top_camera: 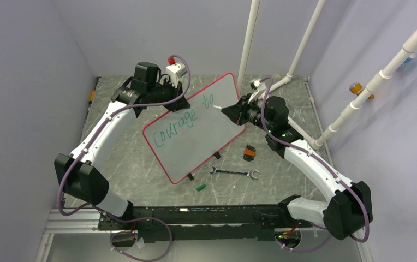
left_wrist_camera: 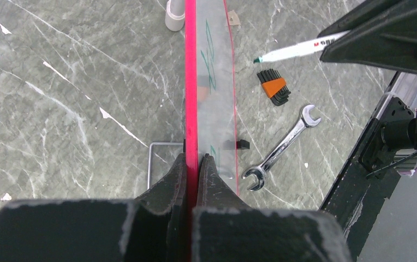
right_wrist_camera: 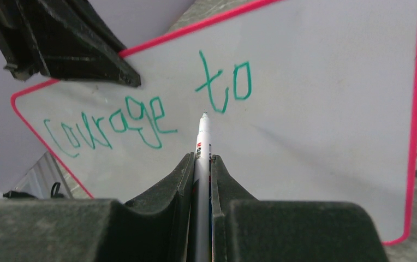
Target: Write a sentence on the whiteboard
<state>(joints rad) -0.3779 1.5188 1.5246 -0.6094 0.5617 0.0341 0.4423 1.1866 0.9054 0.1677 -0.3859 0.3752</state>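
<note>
The whiteboard (top_camera: 206, 136), white with a red rim, is held tilted up off the table. My left gripper (top_camera: 180, 101) is shut on its upper rim; in the left wrist view the gripper (left_wrist_camera: 194, 159) clamps the red edge (left_wrist_camera: 190, 82). The sentence (top_camera: 180, 124) reads "Courage to" in green, and it also shows in the right wrist view (right_wrist_camera: 141, 117). My right gripper (top_camera: 233, 111) is shut on a white marker (right_wrist_camera: 203, 136). The marker's green tip (left_wrist_camera: 257, 59) hangs a little off the board, just below "to".
A steel wrench (top_camera: 232, 172) lies on the table in front of the board. Close by are a black hex key set in an orange holder (top_camera: 249, 152) and a green marker cap (top_camera: 200, 187). White pipes (top_camera: 359, 98) rise at the right. A wire stand (left_wrist_camera: 154, 164) sits behind the board.
</note>
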